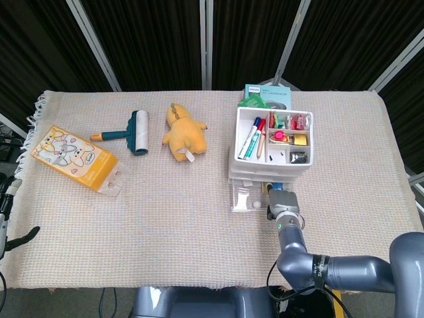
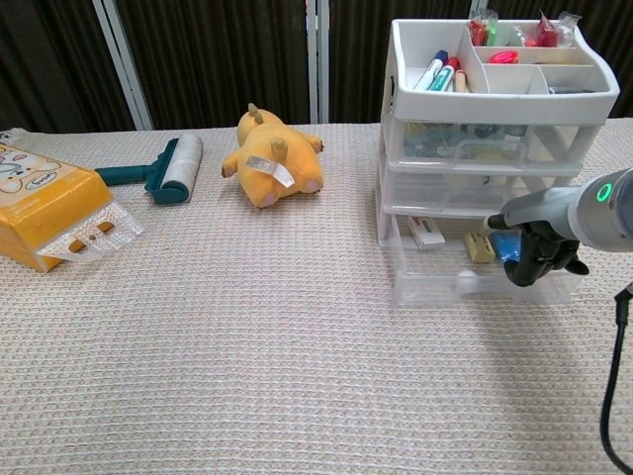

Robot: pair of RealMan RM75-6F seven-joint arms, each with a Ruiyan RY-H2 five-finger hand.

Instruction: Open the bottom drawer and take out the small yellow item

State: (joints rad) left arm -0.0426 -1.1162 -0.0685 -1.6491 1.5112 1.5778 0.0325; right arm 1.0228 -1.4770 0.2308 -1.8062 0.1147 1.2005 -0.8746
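bottom drawer (image 2: pixel 475 282) already pulled out, lower right of chest frame, so its contents are reachable from above. your right hand (image 2: pixel 537 259) hangs over the drawer's right part, fingers curled downward; cannot tell if it holds anything. it sits by the blue item (image 2: pixel 506 246), not the yellow item (image 2: pixel 479 246), which lies just left of it in the drawer. yellow item looks short and blocky, long axis roughly front-to-back, slightly skewed. left hand at the left edge of head frame.
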